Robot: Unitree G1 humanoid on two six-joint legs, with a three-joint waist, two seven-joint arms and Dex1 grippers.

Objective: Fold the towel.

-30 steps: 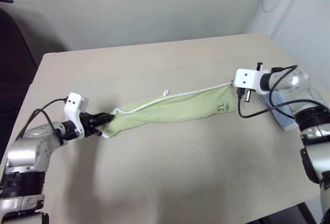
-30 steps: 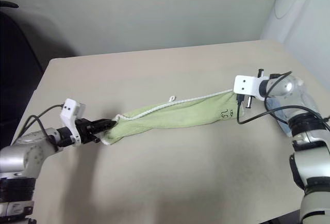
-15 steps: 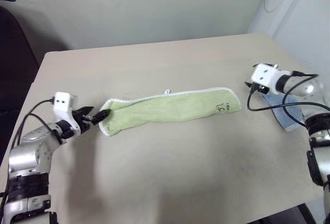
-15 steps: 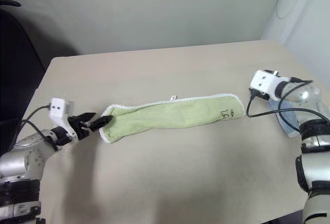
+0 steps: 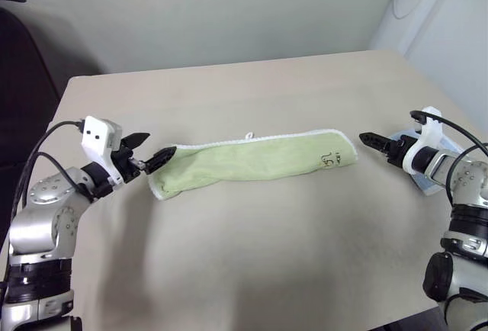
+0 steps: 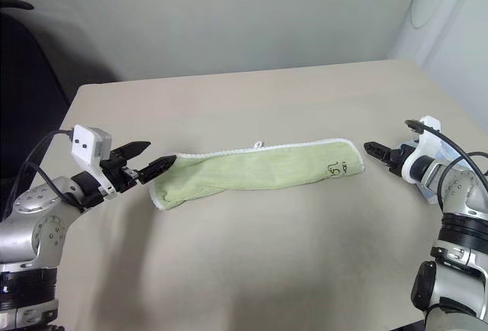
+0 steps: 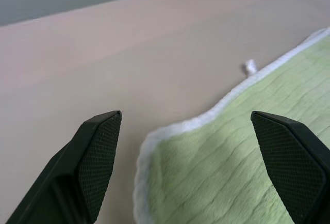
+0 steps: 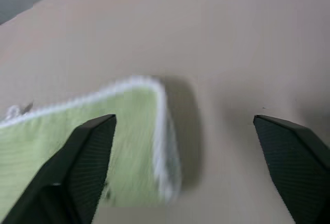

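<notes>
Right now the big tan table (image 5: 252,247) holds almost everything. On the middle of it lies the towel (image 5: 252,159), a light green one with a white edge. It is folded into a long thin strip that runs across the table from the robot's left side to its right side. It lies flat and nothing is holding it. A small white loop (image 5: 246,136) sticks out from the far long edge, near the middle. A small dark mark (image 5: 328,158) sits close to the right end of the strip. Over by the right edge of the table lies a smaller light blue cloth (image 5: 433,182), partly hidden behind the right arm. The left gripper (image 5: 150,150) is at the left end of the towel. Its two black fingers (image 7: 98,152) are spread wide apart with nothing between them, and one fingertip is just at the towel's end; I cannot tell if it touches. From the left wrist, the rounded white corner of the towel shows between the two fingers. The right gripper (image 5: 374,142) is near the right end of the towel, with a bit of bare table between them. Its fingers are spread wide too, and they hold nothing.
</notes>
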